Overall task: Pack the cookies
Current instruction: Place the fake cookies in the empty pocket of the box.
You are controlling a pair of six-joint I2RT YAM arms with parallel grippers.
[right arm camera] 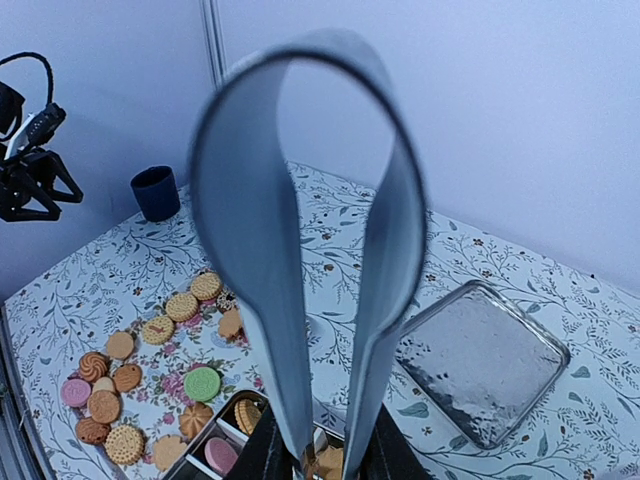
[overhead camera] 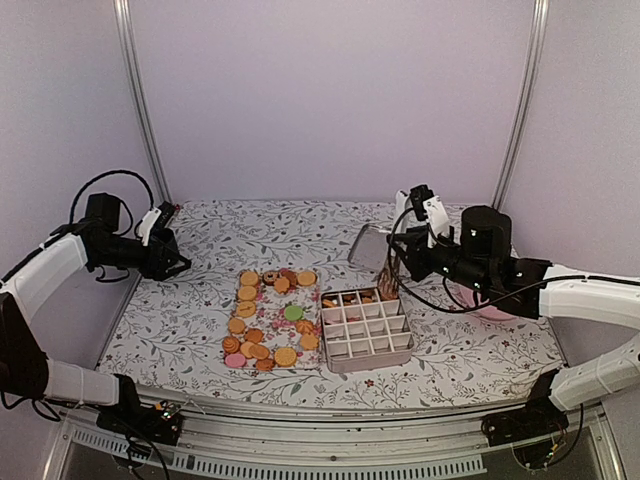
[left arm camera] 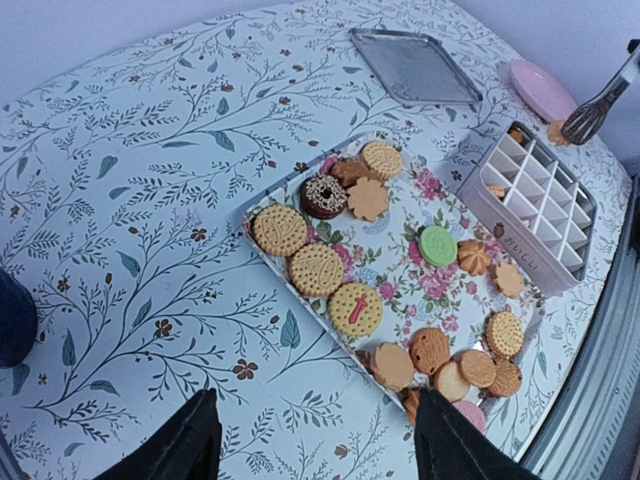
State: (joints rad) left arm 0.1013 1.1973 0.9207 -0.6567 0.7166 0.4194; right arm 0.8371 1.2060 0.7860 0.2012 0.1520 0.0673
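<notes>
Tongs (right arm camera: 240, 250): grey loop; tips point down over the divided box (overhead camera: 372, 360)
Right gripper (right arm camera: 325, 455): fingers clamped on the tongs, above the box's far row
Left gripper (left arm camera: 315, 450): fingers spread, nothing between them; hovers above the table (overhead camera: 200, 330) at its left side, well apart from the cookies (left arm camera: 316, 270)
Cookies: most lie on the floral tray (left arm camera: 400, 240) just beside the box; a few sit in its compartments

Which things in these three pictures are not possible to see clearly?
- Right wrist view: tips of the tongs run off the bottom edge; their grip is unclear.
- Top view: cookies in the box are too small to count.
- Top view: pink plate mostly behind the right arm.
</notes>
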